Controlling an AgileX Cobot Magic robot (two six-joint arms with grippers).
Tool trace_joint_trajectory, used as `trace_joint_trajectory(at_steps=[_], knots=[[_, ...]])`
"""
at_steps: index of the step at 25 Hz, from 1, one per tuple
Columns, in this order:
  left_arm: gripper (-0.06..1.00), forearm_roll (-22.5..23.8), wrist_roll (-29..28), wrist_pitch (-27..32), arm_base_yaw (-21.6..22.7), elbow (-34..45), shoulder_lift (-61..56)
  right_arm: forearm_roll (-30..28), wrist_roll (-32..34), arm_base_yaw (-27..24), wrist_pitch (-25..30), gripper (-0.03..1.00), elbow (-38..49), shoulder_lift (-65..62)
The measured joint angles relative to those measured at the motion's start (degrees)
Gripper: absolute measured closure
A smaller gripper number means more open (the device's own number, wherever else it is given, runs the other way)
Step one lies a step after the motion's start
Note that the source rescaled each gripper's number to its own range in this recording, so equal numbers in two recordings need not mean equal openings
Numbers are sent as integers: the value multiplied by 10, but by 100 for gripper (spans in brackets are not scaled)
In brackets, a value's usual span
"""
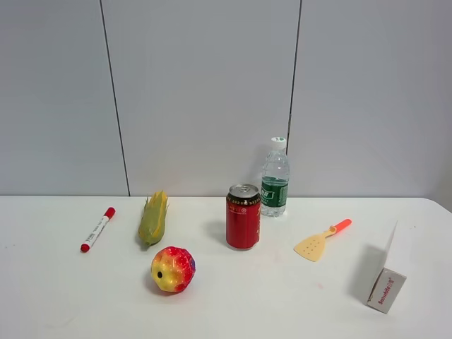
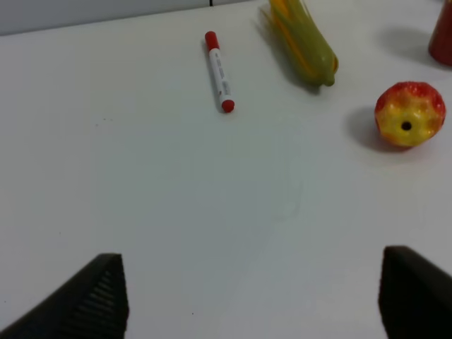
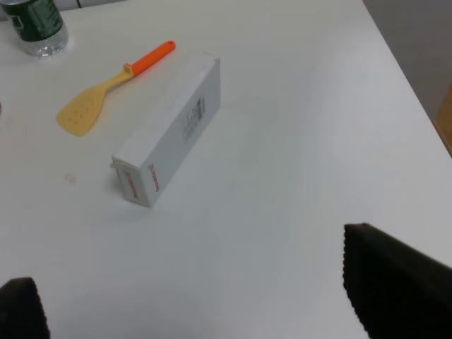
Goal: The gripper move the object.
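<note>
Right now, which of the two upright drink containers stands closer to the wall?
The water bottle: clear plastic, white cap, green label. It stands behind the red can, which sits nearer the front of the table.

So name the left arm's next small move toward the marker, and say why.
Probably advance the left gripper forward over the marker pen. Its fingers stand open with bare table between them, and the pen lies untouched well ahead, beside the corn.
</note>
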Motion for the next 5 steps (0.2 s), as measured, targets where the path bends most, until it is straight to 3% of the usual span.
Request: trace_joint_trajectory(at_steps=[5], knots=[[28, 8, -14, 0, 0, 0, 0, 0, 0, 0, 0, -3, 0, 0]])
